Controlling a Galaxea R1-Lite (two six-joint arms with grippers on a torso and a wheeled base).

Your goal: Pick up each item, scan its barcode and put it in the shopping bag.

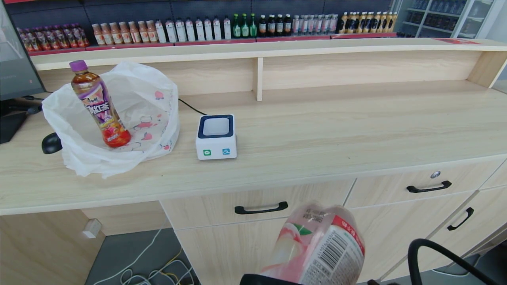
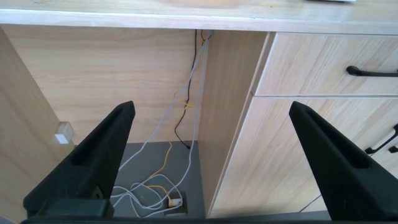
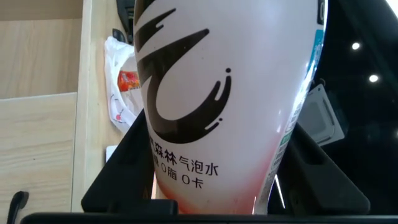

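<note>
A pink peach-label bottle (image 1: 317, 245) with its barcode facing up hangs low in front of the counter drawers. In the right wrist view my right gripper (image 3: 217, 180) is shut on this bottle (image 3: 217, 106), one finger on each side. The white scanner (image 1: 216, 136) with a dark blue top sits mid-counter. To its left stands the white shopping bag (image 1: 150, 99), open, with a purple-capped tea bottle (image 1: 99, 105) leaning inside. My left gripper (image 2: 211, 109) is open and holds nothing, above the level of the countertop, facing the cabinet front.
A monitor (image 1: 16, 59) and a black mouse (image 1: 51, 143) sit at the counter's left end. A raised wooden ledge (image 1: 257, 51) runs along the back, with shelves of drinks (image 1: 237, 25) behind. Drawer handles (image 1: 261, 208) and floor cables (image 1: 158, 269) lie below the counter.
</note>
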